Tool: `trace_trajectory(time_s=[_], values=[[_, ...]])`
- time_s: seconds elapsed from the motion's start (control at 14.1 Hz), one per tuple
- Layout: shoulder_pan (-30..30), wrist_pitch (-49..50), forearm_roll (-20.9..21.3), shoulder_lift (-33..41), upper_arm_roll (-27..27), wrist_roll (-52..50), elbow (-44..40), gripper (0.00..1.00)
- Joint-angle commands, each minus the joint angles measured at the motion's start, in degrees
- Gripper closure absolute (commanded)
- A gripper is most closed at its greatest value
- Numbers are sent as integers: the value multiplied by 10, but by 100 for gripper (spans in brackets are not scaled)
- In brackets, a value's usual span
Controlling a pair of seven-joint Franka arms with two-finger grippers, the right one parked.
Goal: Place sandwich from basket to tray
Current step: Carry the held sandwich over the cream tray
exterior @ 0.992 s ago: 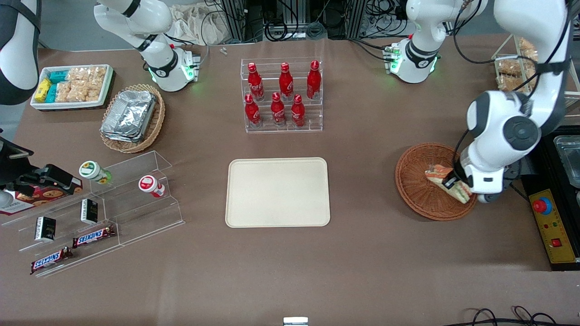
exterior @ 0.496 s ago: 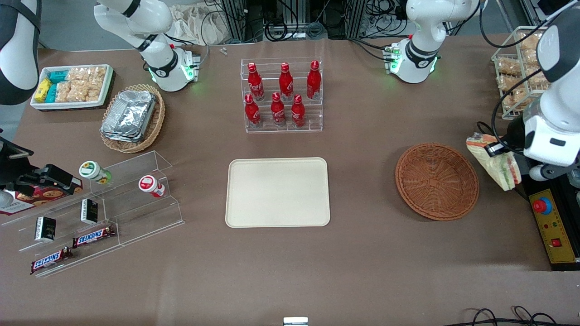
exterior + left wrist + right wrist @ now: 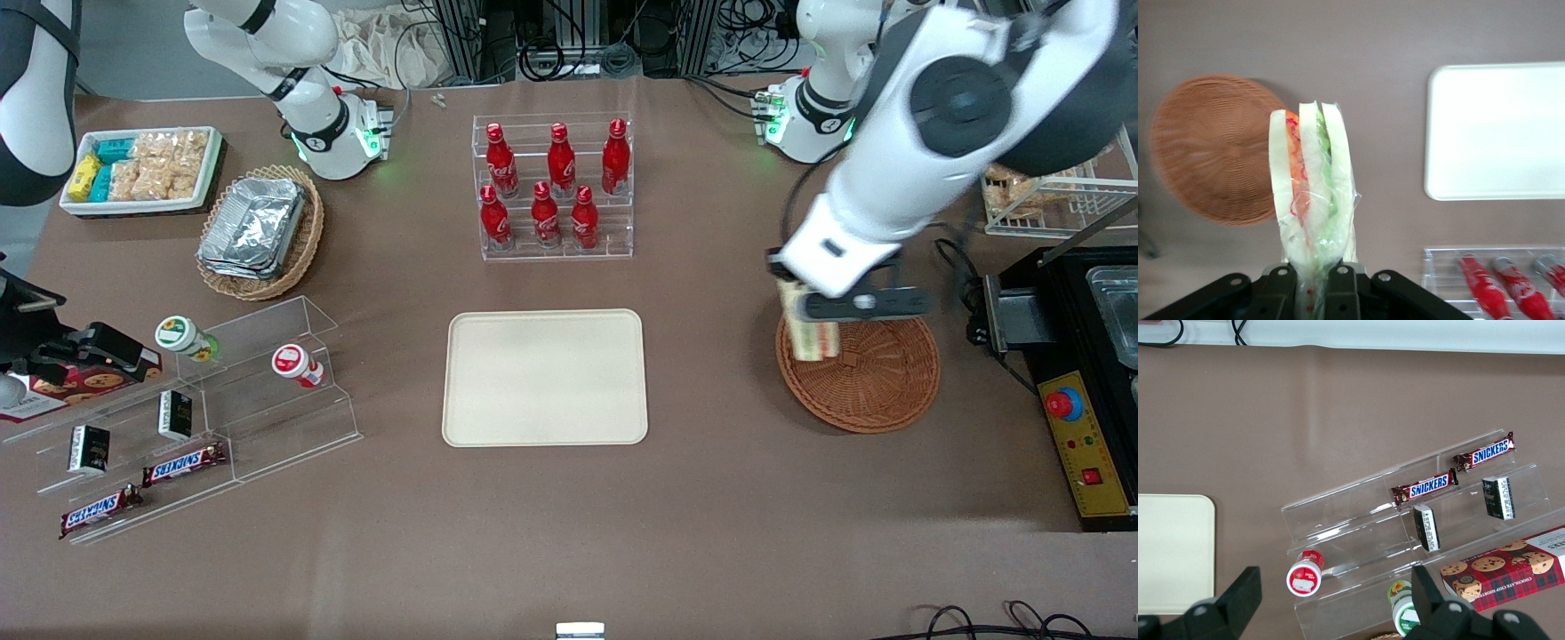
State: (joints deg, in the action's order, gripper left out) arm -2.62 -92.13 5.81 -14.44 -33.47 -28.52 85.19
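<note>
1. The left arm's gripper (image 3: 811,313) is hanging in the air above the rim of the basket (image 3: 876,391), at the edge nearest the tray (image 3: 544,377); its two fingers (image 3: 1338,288) are clamping the sandwich (image 3: 807,333) between them.
2. The sandwich (image 3: 1313,193), sealed in clear plastic wrap, is being held by one narrow end, and the wrist view is showing its edge: three pale bread slices with orange-red filling on one side and green on the other.
3. The round reddish-brown basket (image 3: 1211,150) is sitting on the brown table (image 3: 711,516) toward the working arm's end, with nothing lying in it.
4. The cream-beige tray (image 3: 1498,130) is lying flat mid-table, well apart from the basket, and its surface is bare.
5. A clear rack of red bottles (image 3: 553,187) is standing farther from the front camera than the tray.
6. Toward the parked arm's end, a tan basket of foil containers (image 3: 258,229), a white tray of snack packets (image 3: 142,169) and a clear stepped stand with Snickers bars (image 3: 182,462) are resting on the table.
</note>
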Motion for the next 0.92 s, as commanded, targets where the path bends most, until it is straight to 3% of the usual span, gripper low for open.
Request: trace_trajectory(time_s=[0.0, 0.28, 0.64, 0.85], values=[[18, -58, 10, -79, -33, -46, -29, 97], [79, -186, 35, -174, -30, -91, -28, 96], [112, -242, 146, -260, -28, -129, -27, 96], [120, -295, 152, -297, -24, -130, -24, 96]])
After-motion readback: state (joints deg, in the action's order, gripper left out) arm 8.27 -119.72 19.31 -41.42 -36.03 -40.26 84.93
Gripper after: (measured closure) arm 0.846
